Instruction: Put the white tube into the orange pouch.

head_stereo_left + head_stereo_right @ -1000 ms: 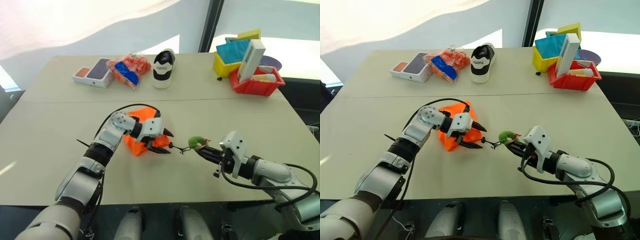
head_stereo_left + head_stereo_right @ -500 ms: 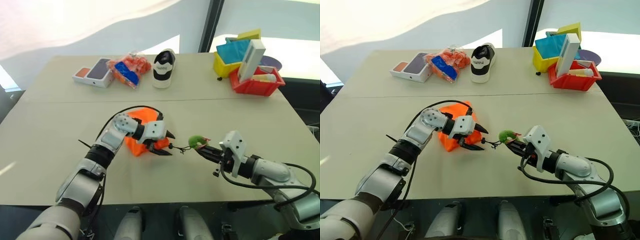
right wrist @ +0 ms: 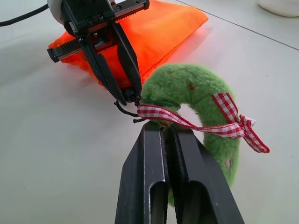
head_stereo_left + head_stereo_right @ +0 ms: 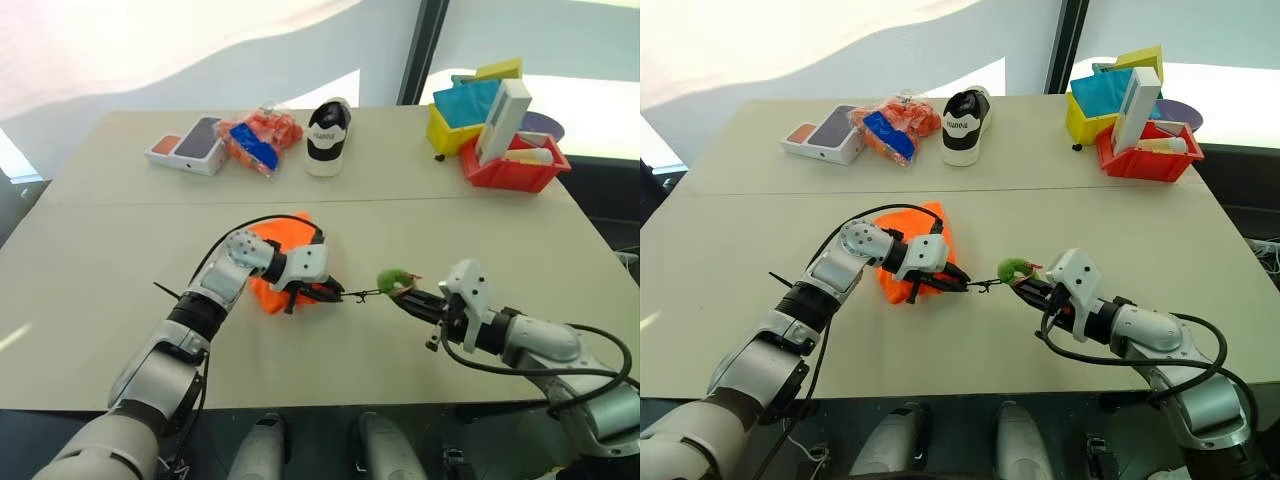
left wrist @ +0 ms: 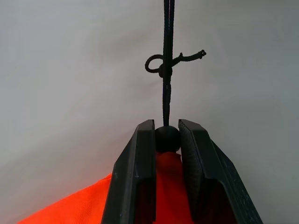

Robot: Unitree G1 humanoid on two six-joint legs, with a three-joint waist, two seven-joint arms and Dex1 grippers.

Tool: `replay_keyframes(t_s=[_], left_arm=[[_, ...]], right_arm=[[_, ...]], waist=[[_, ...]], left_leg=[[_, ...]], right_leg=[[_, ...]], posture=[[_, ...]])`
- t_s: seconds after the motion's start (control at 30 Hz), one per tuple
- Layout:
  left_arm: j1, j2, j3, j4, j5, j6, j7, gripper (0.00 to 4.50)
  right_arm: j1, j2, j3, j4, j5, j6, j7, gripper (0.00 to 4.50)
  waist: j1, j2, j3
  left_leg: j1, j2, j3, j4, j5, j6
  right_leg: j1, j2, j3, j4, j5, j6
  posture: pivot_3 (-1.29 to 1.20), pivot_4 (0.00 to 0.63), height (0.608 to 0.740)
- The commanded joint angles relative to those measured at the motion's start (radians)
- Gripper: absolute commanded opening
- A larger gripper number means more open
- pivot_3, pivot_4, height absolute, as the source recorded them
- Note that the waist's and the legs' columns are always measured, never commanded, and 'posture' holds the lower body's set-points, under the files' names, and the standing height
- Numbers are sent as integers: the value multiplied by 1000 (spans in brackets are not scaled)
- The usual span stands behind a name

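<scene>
**Pouch mouth being opened: cord under tension between 2 grippers**

The left gripper has its fingers clamped on the small black cord-stopper bead at the neck of the bright orange soft fabric pouch. The right gripper is pinched together on the fuzzy green ring-shaped cord charm with its red-checked ribbon. The thin black cord runs nearly straight between them, knotted partway along.

Risks, judged from this layout:
- The bead is round and smooth-looking; it could squirt out from between the fingers if the right arm pulls harder.
- Pulling the charm end may cinch the mouth tighter rather than loosen it.
- The pouch lies limp and flat; its mouth may collapse once released.
- Both grippers are occupied, so neither is free for the tube.

The pouch sits at table centre. The small white plastic tube appears to lie in the red plastic bin at 2 o'clock from the pouch, well apart; details are too small to confirm.
</scene>
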Motion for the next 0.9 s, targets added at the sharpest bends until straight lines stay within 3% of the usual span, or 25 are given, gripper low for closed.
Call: replay_keyframes(t_s=[0.03,0.1,0.2,0.37,0.67,0.9], left_arm=[[-1,4,5,-28,-6,-3,4,567],[3,6,6,-37,-18,8,-14,567],[8,12,12,-52,-29,31,-26,208],[11,46,10,-67,-5,24,-11,206],[93,193,47,-145,-5,39,5,206],[163,242,79,-238,-55,108,24,206]], right_arm=[[-10,5,-13,-12,-1,-24,4,0],[-8,4,-14,-12,-1,-25,4,0],[-10,3,-16,-9,-6,-24,0,0],[-14,-8,-27,8,-40,-28,-19,0],[-51,-28,-7,153,-231,-91,-96,0],[-85,-7,16,177,-237,-98,-73,0]], waist=[[0,0,0],[0,0,0],[0,0,0],[0,0,0],[-1,0,0],[-3,1,0]], left_leg=[[0,0,0,0,0,0],[0,0,0,0,0,0],[0,0,0,0,0,0],[0,0,0,0,0,0],[0,0,0,-1,0,0],[2,1,1,-1,0,0]], right_leg=[[0,0,0,0,0,0],[0,0,0,0,0,0],[0,0,0,0,0,0],[0,0,0,0,0,0],[0,0,0,0,0,0],[0,0,1,1,0,-1]], posture=[[0,150,740],[0,150,740],[0,150,740],[0,150,740],[0,150,740],[0,150,740]])
